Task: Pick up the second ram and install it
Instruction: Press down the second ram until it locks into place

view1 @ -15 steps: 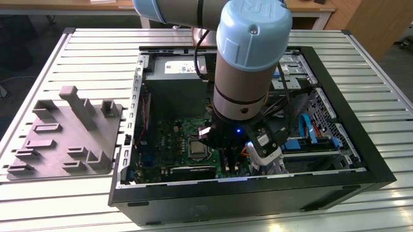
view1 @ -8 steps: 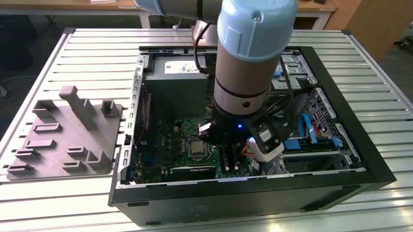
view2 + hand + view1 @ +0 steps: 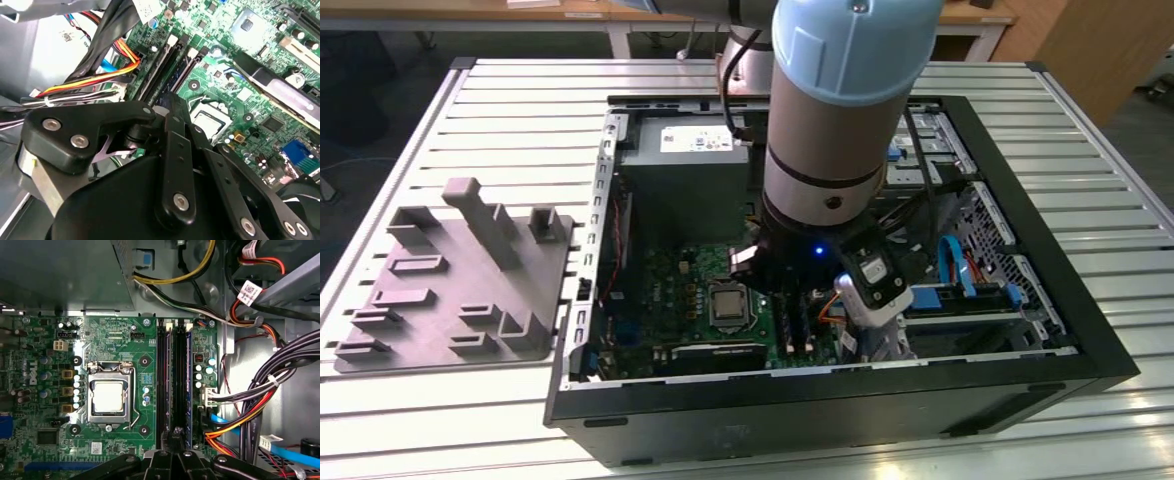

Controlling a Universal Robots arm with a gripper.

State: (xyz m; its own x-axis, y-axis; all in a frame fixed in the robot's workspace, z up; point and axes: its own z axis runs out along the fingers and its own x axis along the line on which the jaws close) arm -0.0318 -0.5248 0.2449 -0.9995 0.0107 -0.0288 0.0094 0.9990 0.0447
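The second ram (image 3: 189, 385) is a long blue stick standing on edge in one of the black slots of the green motherboard (image 3: 45, 360), beside the processor socket (image 3: 107, 396). In the second wrist view the second ram (image 3: 178, 75) runs straight up to my gripper (image 3: 169, 102). My gripper (image 3: 176, 435) hangs low over the near end of the slots, fingers drawn together to a narrow tip. The tips do not pinch the stick; whether they rest at it is hidden. In the exterior view my gripper (image 3: 781, 285) reaches down inside the open computer case (image 3: 854, 400).
A bundle of black, orange and yellow cables (image 3: 260, 405) lies close beside the slots. A grey power supply (image 3: 687, 165) fills the far end of the case. A grey moulded fixture (image 3: 454, 280) sits on the slatted table at the exterior view's left.
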